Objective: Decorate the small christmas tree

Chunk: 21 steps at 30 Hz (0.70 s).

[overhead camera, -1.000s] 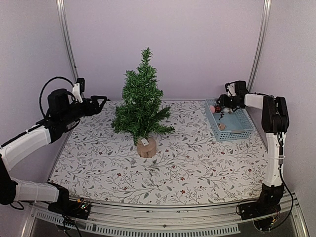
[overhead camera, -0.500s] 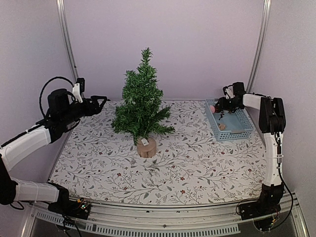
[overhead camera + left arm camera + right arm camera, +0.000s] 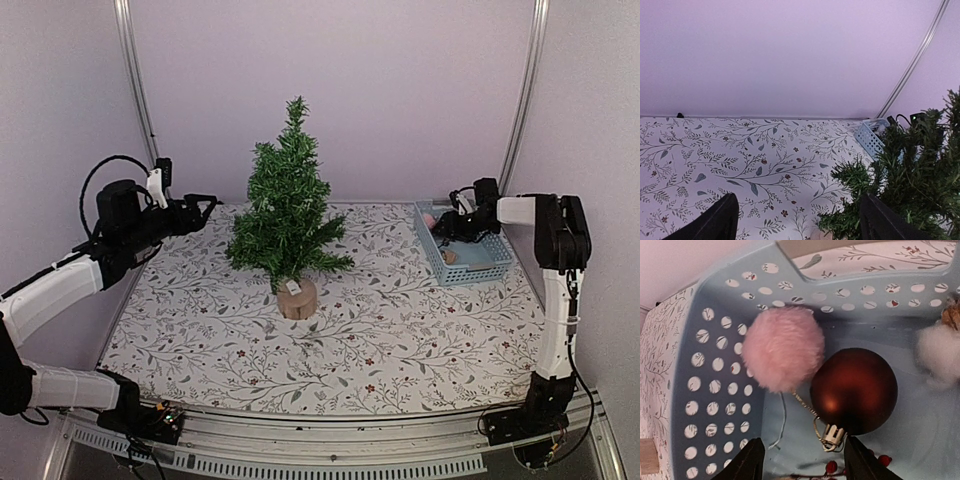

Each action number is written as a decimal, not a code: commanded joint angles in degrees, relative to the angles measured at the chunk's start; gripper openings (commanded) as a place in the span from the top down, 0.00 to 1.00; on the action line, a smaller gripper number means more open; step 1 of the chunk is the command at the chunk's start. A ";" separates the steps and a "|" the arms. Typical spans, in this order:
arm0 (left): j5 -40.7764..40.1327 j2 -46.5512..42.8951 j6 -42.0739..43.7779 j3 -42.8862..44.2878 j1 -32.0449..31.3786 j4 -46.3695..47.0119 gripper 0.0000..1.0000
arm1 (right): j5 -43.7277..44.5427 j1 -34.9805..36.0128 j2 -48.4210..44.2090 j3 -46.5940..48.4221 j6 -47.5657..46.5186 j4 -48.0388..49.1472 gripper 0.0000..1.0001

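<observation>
Reaching into blue basket (image 3: 715, 390), right pincer (image 3: 805, 440) gapes over red bauble (image 3: 855, 390); left pincer (image 3: 799, 200) raised, released.

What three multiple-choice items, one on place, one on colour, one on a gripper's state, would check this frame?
1. Where on the table does the blue basket sit? A. far right B. near left corner C. centre
2. What colour is the round bauble in the basket? A. gold B. dark red C. green
3. How is the left gripper? A. shut tight B. clamped on the bauble C. open and empty
1 A: the top view shows it at the far right edge.
2 B: the right wrist view shows a matte dark red ball.
3 C: its fingers stand wide apart, nothing between them.
</observation>
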 commanded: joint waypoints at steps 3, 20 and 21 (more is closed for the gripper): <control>0.79 -0.81 0.53 0.29 0.73 0.25 0.15 | 3.31 -0.18 -9.33 -3.96 -1.73 6.30 0.39; 0.66 -0.73 0.43 0.05 0.73 0.46 0.15 | 0.91 -0.18 -0.55 4.14 -2.63 2.72 0.37; 0.80 -0.64 0.43 0.05 0.73 0.45 0.15 | 0.46 -0.20 0.32 4.80 -2.48 1.98 0.37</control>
